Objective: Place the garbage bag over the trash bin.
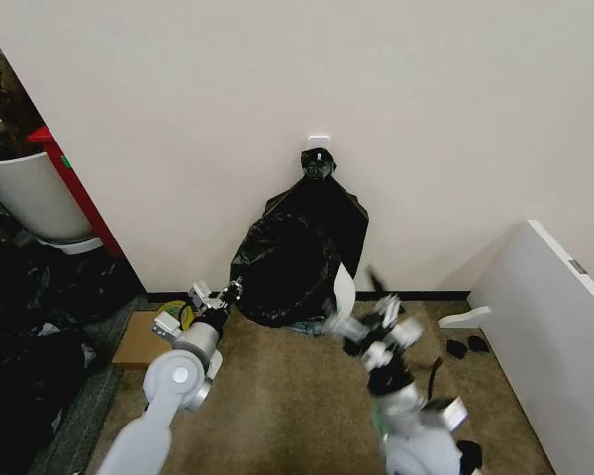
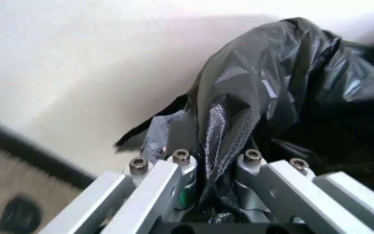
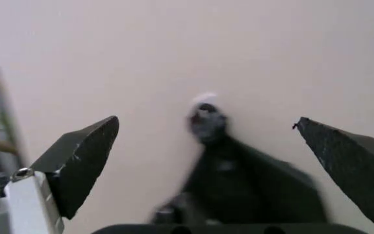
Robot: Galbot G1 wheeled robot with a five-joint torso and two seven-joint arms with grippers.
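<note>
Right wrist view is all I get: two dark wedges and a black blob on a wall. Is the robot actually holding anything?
Observer: Yes. The left gripper is shut on the left edge of the garbage bag; plastic is pinched between its fingers.
Operator: Where is that bag?
Observer: It billows low against the wall, below the hooked bunch of bags that you see.
Operator: And the bin?
Observer: A cream-white strip of the trash bin shows at the bag's right side, close to the right gripper.
</note>
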